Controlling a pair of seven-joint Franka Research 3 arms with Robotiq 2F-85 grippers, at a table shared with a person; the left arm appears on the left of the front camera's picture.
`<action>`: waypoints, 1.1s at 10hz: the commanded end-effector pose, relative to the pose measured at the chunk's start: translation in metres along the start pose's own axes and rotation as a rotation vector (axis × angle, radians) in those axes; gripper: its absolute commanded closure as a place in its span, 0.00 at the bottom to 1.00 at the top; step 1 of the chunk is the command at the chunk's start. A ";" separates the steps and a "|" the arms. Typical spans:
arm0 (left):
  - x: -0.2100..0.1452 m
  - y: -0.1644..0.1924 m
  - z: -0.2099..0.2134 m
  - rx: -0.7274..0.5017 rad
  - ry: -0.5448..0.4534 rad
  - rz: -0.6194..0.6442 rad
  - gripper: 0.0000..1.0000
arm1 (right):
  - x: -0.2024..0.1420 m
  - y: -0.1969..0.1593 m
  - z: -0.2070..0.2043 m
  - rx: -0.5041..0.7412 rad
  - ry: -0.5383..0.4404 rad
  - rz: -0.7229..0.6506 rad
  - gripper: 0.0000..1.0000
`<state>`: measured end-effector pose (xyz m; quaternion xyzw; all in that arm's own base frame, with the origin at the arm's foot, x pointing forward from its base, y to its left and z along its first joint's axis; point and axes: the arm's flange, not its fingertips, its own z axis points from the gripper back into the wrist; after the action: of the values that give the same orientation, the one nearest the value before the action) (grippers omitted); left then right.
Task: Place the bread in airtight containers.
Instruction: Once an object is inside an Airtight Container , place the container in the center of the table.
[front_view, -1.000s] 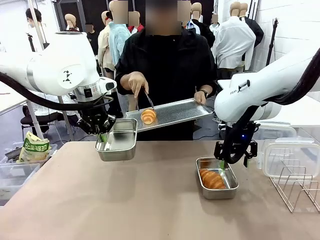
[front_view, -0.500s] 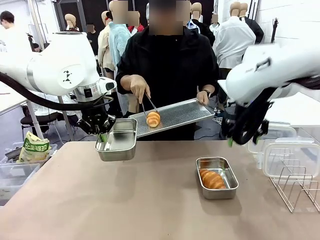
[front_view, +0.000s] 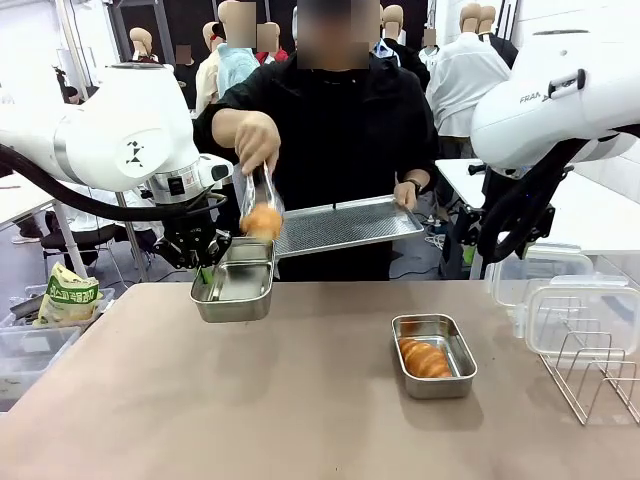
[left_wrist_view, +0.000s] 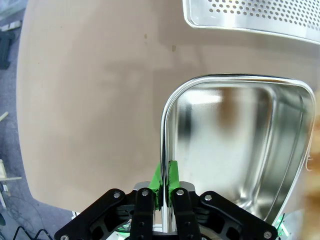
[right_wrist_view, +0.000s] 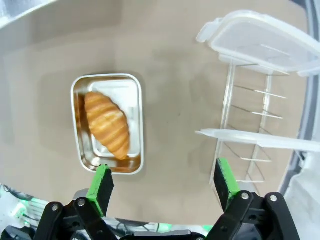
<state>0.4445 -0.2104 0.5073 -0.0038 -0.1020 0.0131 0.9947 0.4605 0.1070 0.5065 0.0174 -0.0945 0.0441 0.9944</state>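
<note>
Bread is half packed: one croissant (front_view: 425, 357) lies in a steel pan (front_view: 405, 326) on the table (front_view: 300, 410), nearer than and right of the raised pan (front_view: 232, 305). The right gripper (right_wrist_view: 162, 172) hangs wide open and empty, high to that pan's right. The left gripper (left_wrist_view: 165, 172), clamped tight, pinches the raised pan's rim. Just above it a person's hand (front_view: 257, 140) holds the second croissant (front_view: 262, 220) in tongs (front_view: 263, 185). The drop likely calls for a level, steady pan.

pan (left_wrist_view: 235, 145): polished metal, mirror-glossy
tray (front_view: 350, 225): perforated metal, duller sheen
table (front_view: 300, 400): smooth, matt tan
lid (front_view: 585, 315): clear glossy plastic
croissant (right_wrist_view: 107, 125): ridged golden crust
rack (front_view: 590, 375): thin metal wire
</note>
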 end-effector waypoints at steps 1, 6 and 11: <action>0.000 0.002 0.004 -0.001 -0.001 -0.005 1.00 | -0.003 -0.003 0.010 -0.025 -0.012 -0.008 0.00; 0.000 0.002 0.004 -0.001 -0.001 -0.005 1.00 | -0.003 -0.003 0.010 -0.025 -0.012 -0.008 0.00; 0.000 0.002 0.004 -0.001 -0.001 -0.005 1.00 | -0.003 -0.003 0.010 -0.025 -0.012 -0.008 0.00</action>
<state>0.4445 -0.2104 0.5071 -0.0037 -0.1019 0.0130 0.9947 0.4564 0.1039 0.5166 0.0147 -0.1026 0.0432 0.9937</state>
